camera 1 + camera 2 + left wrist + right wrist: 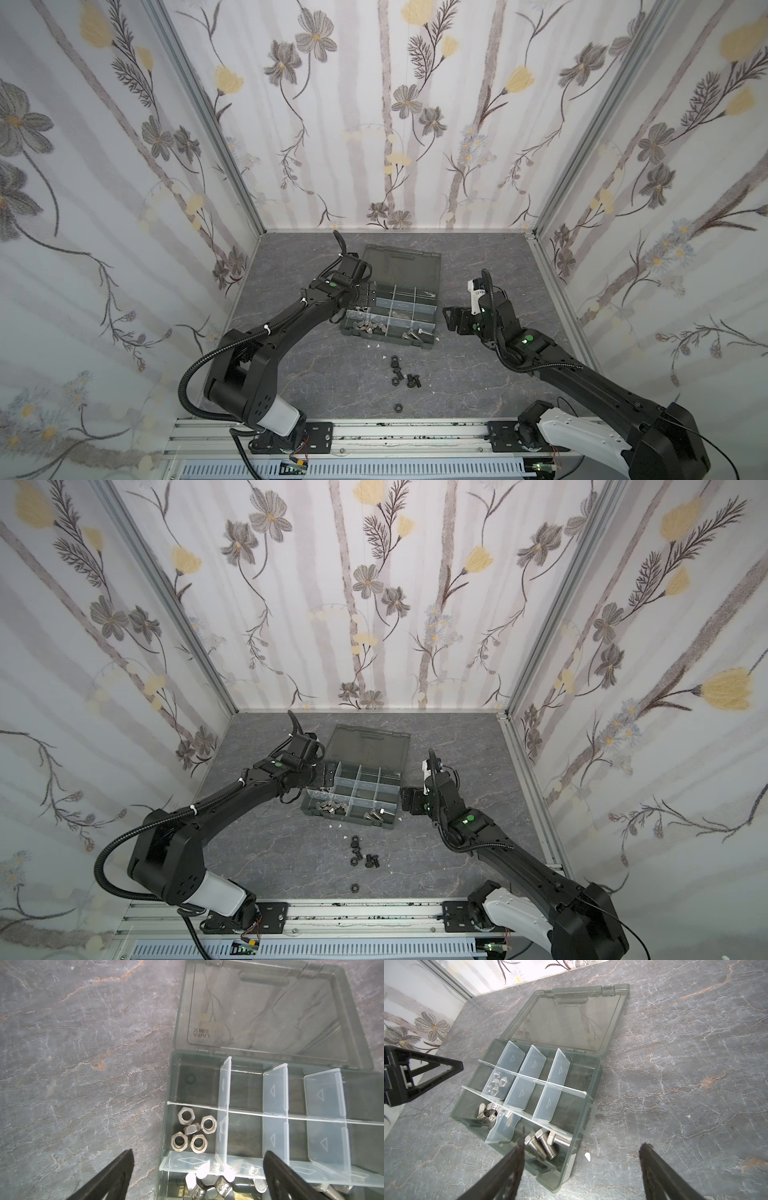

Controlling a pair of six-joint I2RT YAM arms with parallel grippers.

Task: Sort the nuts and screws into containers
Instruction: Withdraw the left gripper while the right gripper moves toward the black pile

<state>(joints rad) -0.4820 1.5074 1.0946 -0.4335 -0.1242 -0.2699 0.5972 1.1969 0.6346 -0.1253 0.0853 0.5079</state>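
Left pincer (198,1153) hangs jaws apart and empty over the organiser box (170,1084), 5 hex nuts (192,1134) in the cell just below it; right pincer (582,1147), also apart, holds nothing. Black screws and nuts (397,371) lie well apart from both, and likely roll if nudged on the smooth grey marbled bench (457,374). Floral-papered walls (395,124) enclose 3 sides.
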